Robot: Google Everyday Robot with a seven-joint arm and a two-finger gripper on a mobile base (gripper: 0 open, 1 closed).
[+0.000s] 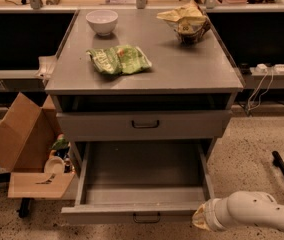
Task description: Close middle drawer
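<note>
A: Since you've got it up, where's the middle drawer?
B: Pulled far out of the grey cabinet. Low front panel sits near the bottom edge of the view, small black handle at its centre. Plain grey inside shows.
A: Gripper?
B: The gripper is bottom right, at the end of the white arm, just beside the right end of that front panel. Touching or not, can't tell. Open or closed, can't tell either.
A: Above the drawer?
B: Upper drawer, taller front, dark gap between it and the cabinet top.
A: On top?
B: White bowl back left. Green snack bag lies flat in front of it. Crumpled yellow bag back right, apart from both.
A: Floor?
B: Open cardboard box left of the cabinet, speckled floor.
</note>
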